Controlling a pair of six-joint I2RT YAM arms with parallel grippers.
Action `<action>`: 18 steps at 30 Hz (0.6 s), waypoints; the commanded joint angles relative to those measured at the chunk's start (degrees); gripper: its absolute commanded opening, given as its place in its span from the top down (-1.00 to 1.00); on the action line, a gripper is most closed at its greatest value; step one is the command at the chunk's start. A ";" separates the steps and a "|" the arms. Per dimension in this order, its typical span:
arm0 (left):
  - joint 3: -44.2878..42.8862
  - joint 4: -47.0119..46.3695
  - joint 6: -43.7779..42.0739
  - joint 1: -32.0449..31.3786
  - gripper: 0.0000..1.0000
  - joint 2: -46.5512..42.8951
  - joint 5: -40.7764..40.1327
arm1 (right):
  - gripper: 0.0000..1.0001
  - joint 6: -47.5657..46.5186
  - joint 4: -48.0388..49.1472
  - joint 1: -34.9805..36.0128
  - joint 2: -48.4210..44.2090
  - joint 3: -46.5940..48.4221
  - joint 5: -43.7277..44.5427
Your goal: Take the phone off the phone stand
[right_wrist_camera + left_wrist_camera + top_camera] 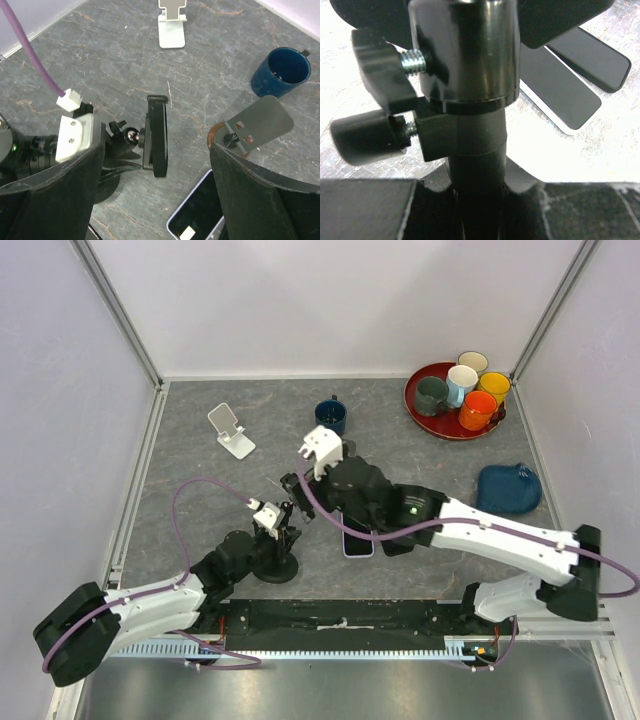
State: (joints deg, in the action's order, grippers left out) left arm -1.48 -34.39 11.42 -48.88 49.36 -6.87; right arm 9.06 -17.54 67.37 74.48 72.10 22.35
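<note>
A: Two arms in. L gripper point(280, 530) state?
B: Sits astride the post of the black phone stand point(477, 165). Closed on it.
A: Phone?
B: White-edged dark-screen phone point(357, 540) is off the stand, flat on the grey marbled table point(450, 455) just R of it. R gripper point(156, 160) is above, spread wide, holding nothing. Farther back: white folding stand point(232, 430), dark-blue mug point(331, 416).

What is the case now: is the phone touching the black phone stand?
Apart. The right wrist view shows the phone flat on the table, with bare surface between it and the black phone stand.
</note>
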 commanded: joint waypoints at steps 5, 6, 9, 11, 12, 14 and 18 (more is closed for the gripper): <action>0.24 -11.31 -2.98 0.10 0.96 -2.34 0.19 | -0.70 3.41 -14.18 -1.80 11.91 16.23 -2.47; 0.42 -11.49 -3.07 0.10 0.96 -2.34 0.19 | -0.62 3.51 -14.62 -2.07 12.96 16.58 -2.83; 0.77 -11.49 -3.33 0.19 0.96 -2.61 0.28 | -0.54 3.69 -15.86 -3.65 14.37 17.03 -4.59; 0.86 -11.49 -3.51 0.19 0.96 -2.78 0.28 | -0.47 3.68 -16.64 -4.71 14.90 17.03 -6.52; 0.95 -11.49 -3.68 0.19 0.96 -2.69 0.20 | -0.42 3.77 -16.82 -5.06 15.43 17.20 -8.36; 0.95 -11.66 -3.86 0.19 0.96 -2.52 0.19 | -0.36 3.51 -17.44 -5.59 16.22 17.64 -9.60; 0.95 -12.19 -4.21 0.19 0.96 -1.99 0.54 | -0.23 3.24 -17.88 -6.29 18.77 18.52 -10.31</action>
State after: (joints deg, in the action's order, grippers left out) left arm -1.48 -34.41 9.93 -48.86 48.58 -6.85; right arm 12.01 -34.09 61.45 91.50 87.42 14.61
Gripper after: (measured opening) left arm 0.262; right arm 0.647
